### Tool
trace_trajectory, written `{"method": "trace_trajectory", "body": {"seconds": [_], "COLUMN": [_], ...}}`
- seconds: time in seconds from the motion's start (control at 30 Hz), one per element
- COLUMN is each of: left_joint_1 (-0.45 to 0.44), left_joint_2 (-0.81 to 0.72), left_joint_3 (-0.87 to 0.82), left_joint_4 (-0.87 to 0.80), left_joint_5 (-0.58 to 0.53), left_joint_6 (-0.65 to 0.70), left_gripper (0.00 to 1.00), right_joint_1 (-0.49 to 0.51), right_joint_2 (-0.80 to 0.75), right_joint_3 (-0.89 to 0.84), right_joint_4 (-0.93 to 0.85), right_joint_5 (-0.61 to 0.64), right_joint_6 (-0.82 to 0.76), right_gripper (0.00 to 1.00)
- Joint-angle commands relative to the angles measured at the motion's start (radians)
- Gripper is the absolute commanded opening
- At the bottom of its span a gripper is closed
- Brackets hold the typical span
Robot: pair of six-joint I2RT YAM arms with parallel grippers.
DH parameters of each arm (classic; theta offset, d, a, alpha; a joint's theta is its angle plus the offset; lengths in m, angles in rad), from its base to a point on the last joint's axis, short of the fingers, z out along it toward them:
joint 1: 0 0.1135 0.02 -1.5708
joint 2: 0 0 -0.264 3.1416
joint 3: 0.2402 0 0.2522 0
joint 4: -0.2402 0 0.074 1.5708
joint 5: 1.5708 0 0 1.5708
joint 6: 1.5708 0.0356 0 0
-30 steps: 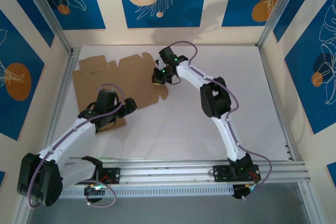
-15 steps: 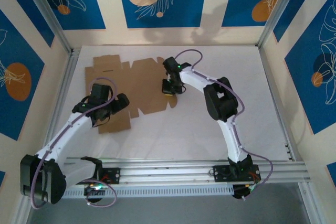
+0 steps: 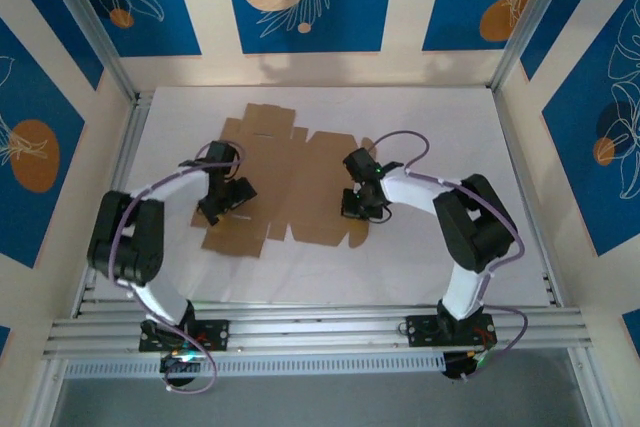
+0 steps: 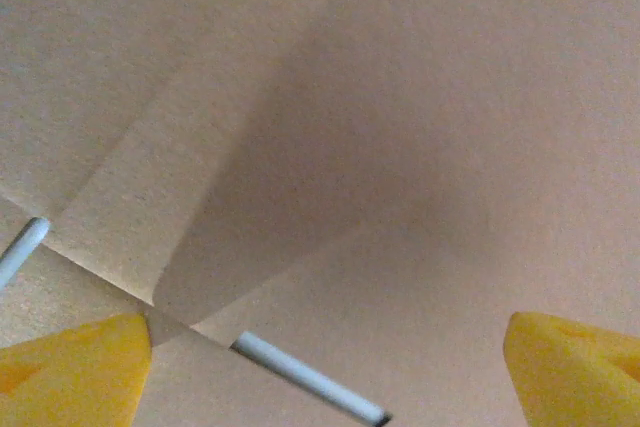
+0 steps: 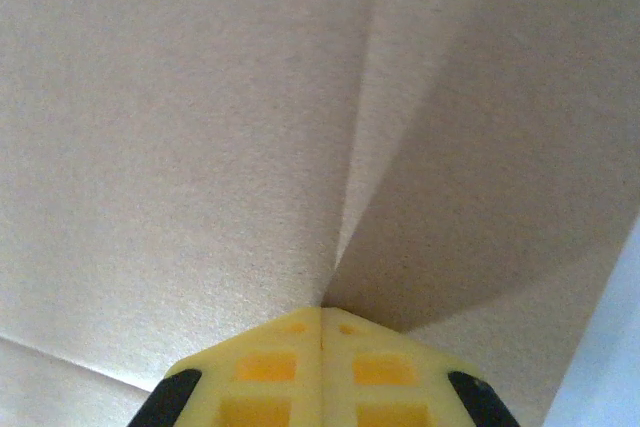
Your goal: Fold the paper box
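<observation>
The paper box is a flat brown die-cut sheet lying on the white table, left of centre. My left gripper hangs over the sheet's left part. In the left wrist view its yellow fingertips stand wide apart and open just above the cardboard, with nothing between them. My right gripper is at the sheet's right edge. Seen from the right wrist, the right gripper is shut, its joined tips resting against the cardboard at the foot of a crease.
Bare white table spreads to the right of the sheet and shows beside it. Aluminium rails run along the near edge, with posts at the corners. Blue patterned wall panels close in the back and sides.
The cardboard sheet has slid to the right, its right end swinging toward the near edge. The right gripper moved with it, the right arm drawing back and the left arm folding in over the sheet.
</observation>
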Motion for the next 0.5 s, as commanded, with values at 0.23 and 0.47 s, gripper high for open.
{"method": "trace_trajectory", "body": {"seconds": [0.23, 0.47], "left_joint_1": [-0.079, -0.083], "left_joint_2": [0.301, 0.26], "left_joint_3": [0.414, 0.475], "left_joint_4": [-0.15, -0.082], "left_joint_5": [0.033, 0.092], "left_joint_6": [0.092, 0.151], "left_gripper": [0.92, 0.94], "right_joint_1": [0.27, 0.288], "right_joint_2": [0.01, -0.031], "right_joint_3": [-0.046, 0.061], "right_joint_4": [0.027, 0.093], "right_joint_5": [-0.084, -0.31], "right_joint_6": [0.004, -0.073], "right_gripper": [0.0, 0.1]}}
